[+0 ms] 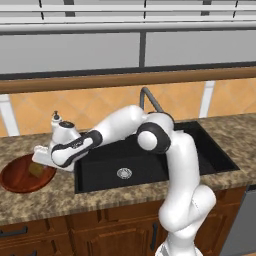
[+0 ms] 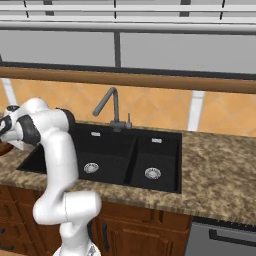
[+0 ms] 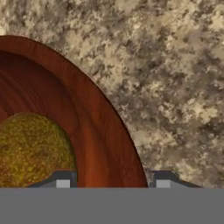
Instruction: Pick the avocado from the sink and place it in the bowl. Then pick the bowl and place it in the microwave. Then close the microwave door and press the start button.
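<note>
I've got the arm reaching far left over the counter (image 1: pixel 125 202), w/ the tool (image 3: pixel 113 180) low over the right rim of the bowl (image 1: pixel 15 180). In the hand view the two fingertips (image 3: pixel 62 179) straddle the bowl's rim: one tip sits over the inside wall, the other over the speckled granite just outside it. Jaws stand partly apart w/ the rim between them; can't tell if they touch the wood, so whether anything's gripped I can't say.

Avocado (image 3: pixel 30 148) lies inside the bowl, olive-yellow, rough skin, down on the bowl floor, near the inner fingertip but not between the jaws. In the left base view it shows as a small dull lump (image 1: pixel 36 170) in the bowl's right half, partly under the white hand.

Bowl sits on the counter left of the sink (image 1: pixel 150 165), near its left edge but apart from it. Sink is a black double basin, silver drain (image 1: pixel 124 173) in the near basin, grey gooseneck faucet (image 2: pixel 111 107) behind it. A small white bottle-like item (image 1: pixel 56 120) stands behind the hand; too blurry to say more.

In the right base view the arm bends off toward the left edge, w/ a sliver of reddish bowl (image 2: pixel 4 148) at the frame edge.
</note>
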Robot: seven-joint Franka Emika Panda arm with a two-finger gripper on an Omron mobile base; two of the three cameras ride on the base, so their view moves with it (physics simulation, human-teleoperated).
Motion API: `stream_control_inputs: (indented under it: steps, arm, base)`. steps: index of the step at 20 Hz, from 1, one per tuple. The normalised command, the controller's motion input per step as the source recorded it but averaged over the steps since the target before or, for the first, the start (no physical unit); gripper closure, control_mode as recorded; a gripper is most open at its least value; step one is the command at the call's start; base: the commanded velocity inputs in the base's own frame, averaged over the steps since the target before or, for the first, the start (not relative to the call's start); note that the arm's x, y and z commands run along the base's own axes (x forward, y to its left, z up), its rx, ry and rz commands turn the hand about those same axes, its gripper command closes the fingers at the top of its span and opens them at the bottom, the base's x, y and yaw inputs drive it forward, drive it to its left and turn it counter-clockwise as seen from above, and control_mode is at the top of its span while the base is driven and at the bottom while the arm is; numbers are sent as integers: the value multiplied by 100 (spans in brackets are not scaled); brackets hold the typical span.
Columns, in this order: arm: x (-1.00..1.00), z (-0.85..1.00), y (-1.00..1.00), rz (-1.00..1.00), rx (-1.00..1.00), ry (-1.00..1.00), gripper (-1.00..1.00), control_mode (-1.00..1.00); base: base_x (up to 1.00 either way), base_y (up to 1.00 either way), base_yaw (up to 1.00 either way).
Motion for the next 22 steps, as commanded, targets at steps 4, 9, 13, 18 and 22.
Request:
stream_control_inputs:
  steps: [4,9,13,18,22]
  arm:
    - [-21,15,-35,0,1,3,100,-100]
    - [-27,52,-72,8,1,0,100,-100]
    - [-30,99,-78,8,9,-4,100,-100]
    - [-23,100,-86,7,12,-2,100,-100]
    - [-24,100,-96,9,3,0,100,-100]
  base:
    - [0,0,0]
    - [0,0,0]
    - [0,0,0]
    - [0,0,0]
    - [0,0,0]
